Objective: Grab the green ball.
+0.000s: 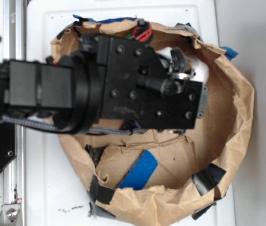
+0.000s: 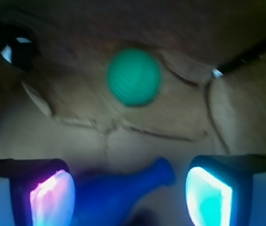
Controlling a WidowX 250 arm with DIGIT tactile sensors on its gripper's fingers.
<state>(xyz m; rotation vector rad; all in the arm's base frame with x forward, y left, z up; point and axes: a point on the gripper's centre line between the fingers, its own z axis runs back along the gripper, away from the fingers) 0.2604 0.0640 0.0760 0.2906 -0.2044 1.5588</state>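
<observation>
Brown paper floor (image 2: pixel 170 117): green ball (image 2: pixel 133 76) beyond spread fingers (image 2: pixel 208 195) (untouched).

The black arm (image 1: pixel 76 89) reaches in from the frame's left edge toward centre. In the wrist view, the tool (image 2: pixel 130 195) has its fingers (image 2: pixel 53 197) spread wide at the bottom corners.

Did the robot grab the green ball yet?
Not yet. In the wrist view the green ball sits free on the brown paper, ahead of the gripper. The jaws are open, with only the blue pin lying between them. Left: reach the ball, close and lift.
</observation>
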